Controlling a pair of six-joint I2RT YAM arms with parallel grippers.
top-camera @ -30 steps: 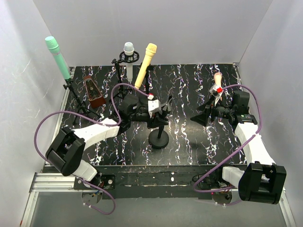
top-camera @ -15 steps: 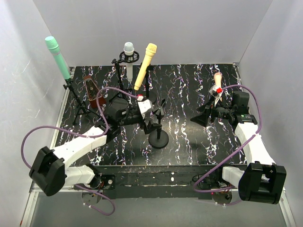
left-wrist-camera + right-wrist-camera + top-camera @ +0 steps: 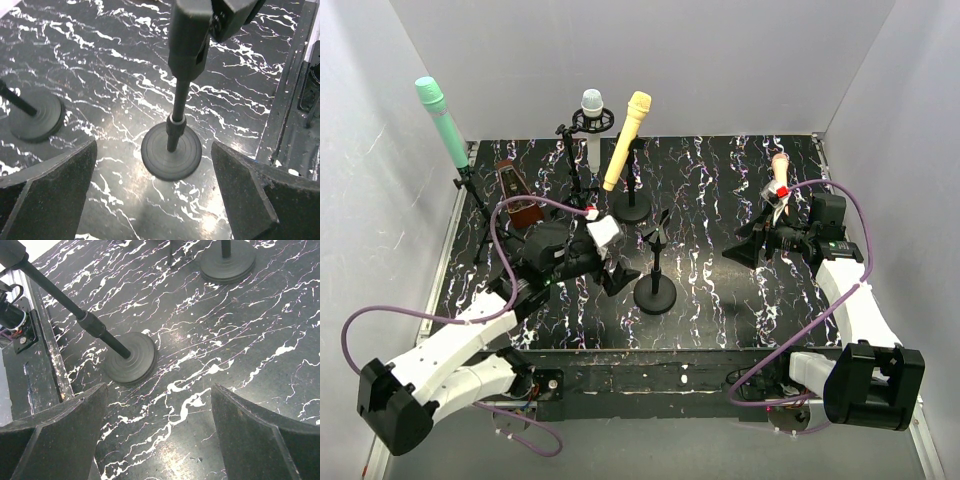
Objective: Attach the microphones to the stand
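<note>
Mint microphone (image 3: 442, 122) at 10 o'clock, white microphone (image 3: 592, 102) and yellow microphone (image 3: 626, 138) at 12: 3 mounted, heads up. Peach-pink microphone (image 3: 780, 170) at 2, long axis near-vertical, head up; mounting unclear. Left gripper (image 3: 153, 150) and right gripper (image 3: 159, 387): both spread, empty. Empty stand (image 3: 655, 292) at centre. Next, probably: grasp pink, seat it there.

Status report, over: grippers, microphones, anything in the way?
Left gripper open, empty, at centre stand. Right gripper open, empty. Mint, white, yellow microphones mounted, pink unclear; centre clip bare. Nothing blocking.
</note>
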